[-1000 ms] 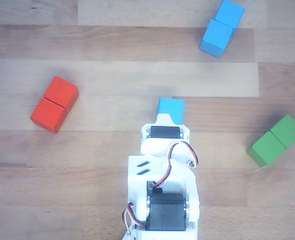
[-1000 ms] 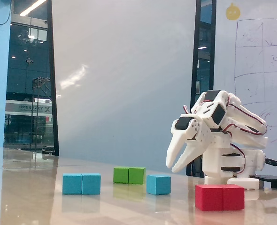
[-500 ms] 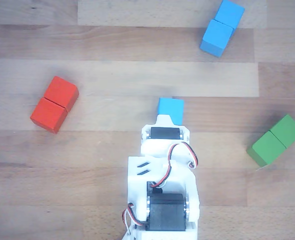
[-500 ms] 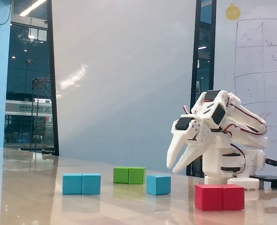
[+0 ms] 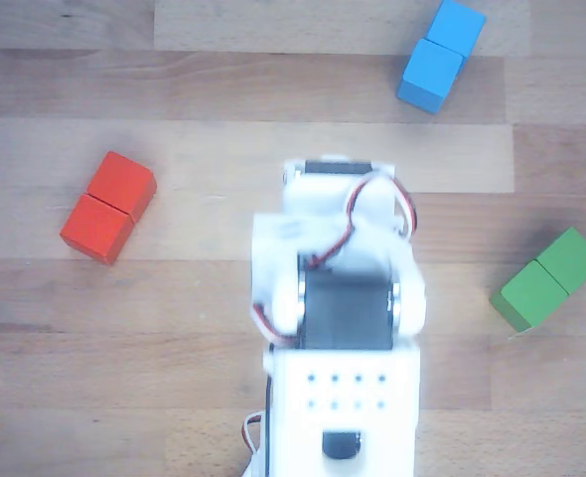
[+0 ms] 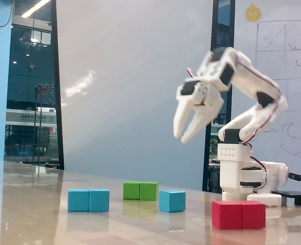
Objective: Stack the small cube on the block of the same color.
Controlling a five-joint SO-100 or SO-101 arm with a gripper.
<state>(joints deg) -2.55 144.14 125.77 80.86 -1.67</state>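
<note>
1. Nearest me in the fixed view, the red block [image 6: 239, 214] sits on the table [image 6: 48, 224], apart from the blue things and of no use here.
2. A little further back, the blue block [image 6: 89, 200] lies out to the left, its long side across my view and its seam in the middle. From above, the same block [image 5: 440, 55] sits at the top right, slanted, well beyond the arm.
3. The small cube [image 6: 172, 201] rests flat on the table between the blue block and the red one, with nothing touching it. In the other view I cannot see it at all; the arm's white body covers where it would be.
4. Behind it is the green block [image 6: 140, 191], also untouched.
5. The gripper [image 6: 183, 137] hangs high in the air, fingers pointing down and somewhat left. They are parted by a modest gap and hold nothing.
6. The relation that counts: the cube lies well below the fingertips and slightly left of them in the fixed view, so I judge the coming move to be mostly a straight descent.
7. As I read it, the pick is not yet begun, and the carry leftward to the blue block comes after.
</note>
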